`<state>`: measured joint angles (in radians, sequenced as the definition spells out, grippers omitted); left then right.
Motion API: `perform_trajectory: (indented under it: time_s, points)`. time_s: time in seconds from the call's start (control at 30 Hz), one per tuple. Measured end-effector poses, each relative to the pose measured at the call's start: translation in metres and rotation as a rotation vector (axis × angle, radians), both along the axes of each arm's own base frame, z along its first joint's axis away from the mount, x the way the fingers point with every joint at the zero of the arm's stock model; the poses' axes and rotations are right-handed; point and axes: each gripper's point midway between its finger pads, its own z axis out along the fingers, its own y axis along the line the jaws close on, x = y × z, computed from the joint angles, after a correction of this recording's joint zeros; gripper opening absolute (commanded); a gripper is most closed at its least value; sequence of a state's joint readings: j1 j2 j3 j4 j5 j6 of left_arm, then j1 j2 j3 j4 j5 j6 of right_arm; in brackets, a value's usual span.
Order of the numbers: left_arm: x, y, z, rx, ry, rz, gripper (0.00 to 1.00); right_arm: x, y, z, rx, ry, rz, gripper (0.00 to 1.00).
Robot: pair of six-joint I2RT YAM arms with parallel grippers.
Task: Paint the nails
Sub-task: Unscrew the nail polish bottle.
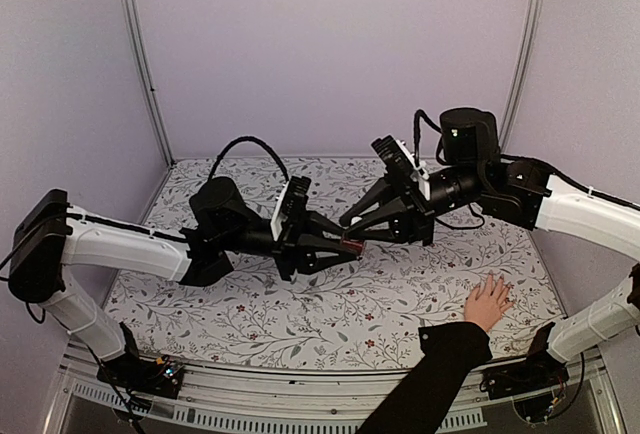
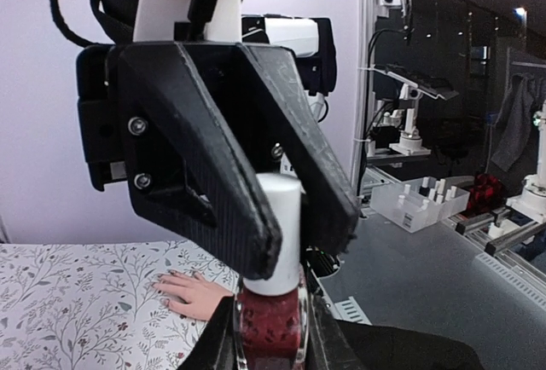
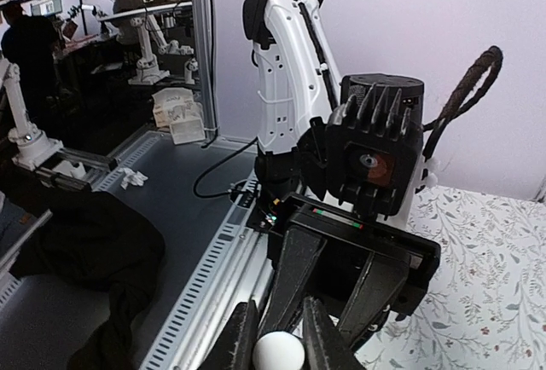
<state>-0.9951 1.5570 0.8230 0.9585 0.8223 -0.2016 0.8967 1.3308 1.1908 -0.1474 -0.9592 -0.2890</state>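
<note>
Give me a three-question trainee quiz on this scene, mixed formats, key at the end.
1. True or false: the person's hand lies palm down on the table.
2. The dark-red bottle is held at its glass body by: A) the left gripper; B) the hand; C) nothing, it stands on the table.
3. Fill in: the right gripper pinches the bottle's white ____.
Key: 1 true; 2 A; 3 cap.
</note>
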Motion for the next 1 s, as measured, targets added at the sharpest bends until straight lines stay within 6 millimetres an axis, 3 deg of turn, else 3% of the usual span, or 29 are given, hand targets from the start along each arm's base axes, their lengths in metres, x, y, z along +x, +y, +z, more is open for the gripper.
perform_trajectory:
  time_s: [0.13, 0.23, 0.47, 0.63, 0.77, 1.0]
  points:
    - [0.010, 0.005, -0.001, -0.013, -0.005, 0.090, 0.00, 0.012, 0.002, -0.002, -0.015, -0.003, -0.070, 0.59]
    - [0.021, 0.012, 0.001, -0.030, -0.006, 0.177, 0.00, 0.022, 0.000, 0.001, -0.007, -0.008, -0.136, 0.66]
    - [0.064, 0.020, 0.011, -0.064, 0.013, 0.445, 0.00, 0.055, -0.002, 0.015, 0.020, 0.019, -0.359, 0.66]
    - [0.091, 0.027, 0.009, -0.060, 0.046, 0.613, 0.00, 0.086, -0.006, 0.016, 0.021, 0.116, -0.553, 0.66]
    - [0.108, 0.032, 0.005, -0.051, 0.063, 0.720, 0.00, 0.100, -0.008, 0.018, 0.035, 0.168, -0.635, 0.64]
    - [0.130, 0.022, -0.007, 0.015, 0.058, 0.877, 0.00, 0.126, 0.005, -0.017, -0.036, 0.253, -0.724, 0.57]
